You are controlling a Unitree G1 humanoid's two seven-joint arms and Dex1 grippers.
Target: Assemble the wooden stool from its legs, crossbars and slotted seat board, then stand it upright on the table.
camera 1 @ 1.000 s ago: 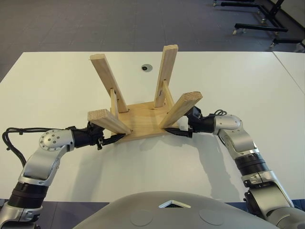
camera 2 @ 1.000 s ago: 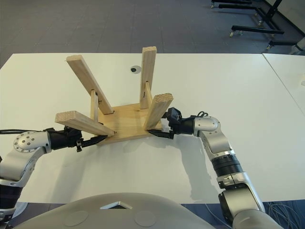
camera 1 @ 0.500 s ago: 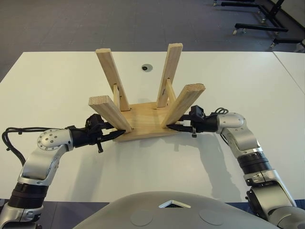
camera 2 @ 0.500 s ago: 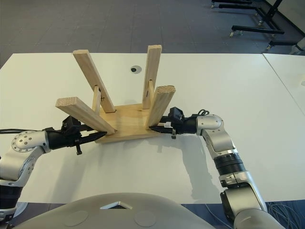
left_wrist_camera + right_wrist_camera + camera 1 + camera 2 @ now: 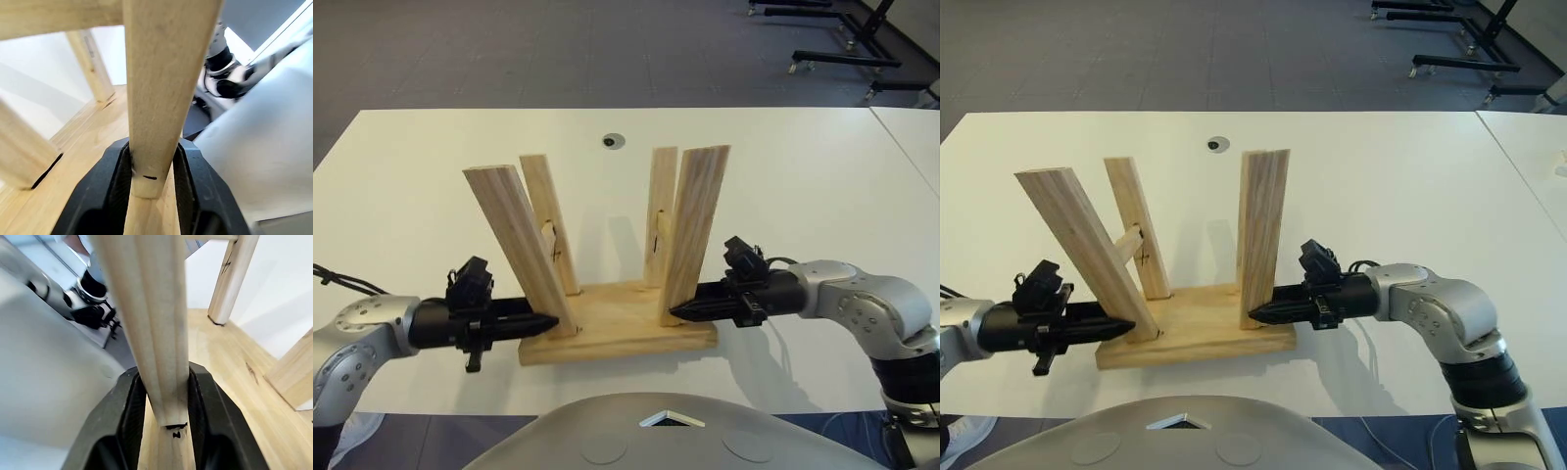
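**Left gripper** point(image 5: 536, 321): fingers point(image 5: 116, 182) clamped on either side of the foot of the near left leg, right where it enters the seat board. The gripper lies level and points inward toward the other gripper.

**Right gripper** point(image 5: 677, 313): fingers point(image 5: 131, 417) clamped likewise on the foot of the near right leg, at its joint with the board. It lies level, its tips facing the left gripper's across the board.

**Wooden stool**: inverted, seat down and legs up, held between the two grippers at the near edge of the table. The board hangs clear of the tabletop.

- **Seat board** point(image 5: 617, 338): pale wood, flat, spanning from one pair of fingertips to the other and passing under both.
- **Near left leg** point(image 5: 514, 245): rises from between the left fingers, its free end leaning outward and away from the right gripper.
- **Near right leg** point(image 5: 697, 225): rises from between the right fingers, close to upright.
- **Far left leg** point(image 5: 548, 220): beyond the left fingertips, slotted into the board and leaning the same way as its near partner.
- **Far right leg** point(image 5: 658, 211): beyond the right fingertips, just behind the near right leg.
- **Crossbar** point(image 5: 1129, 239): short, joining the two left legs above the left fingers.

**Table** point(image 5: 822, 176): white, extending well beyond the fingers.

**Cable port** point(image 5: 609, 141): a round one set in the tabletop, far past the stool.

**Wheeled frames** point(image 5: 842, 54): black, on the grey floor beyond the table's far edge.
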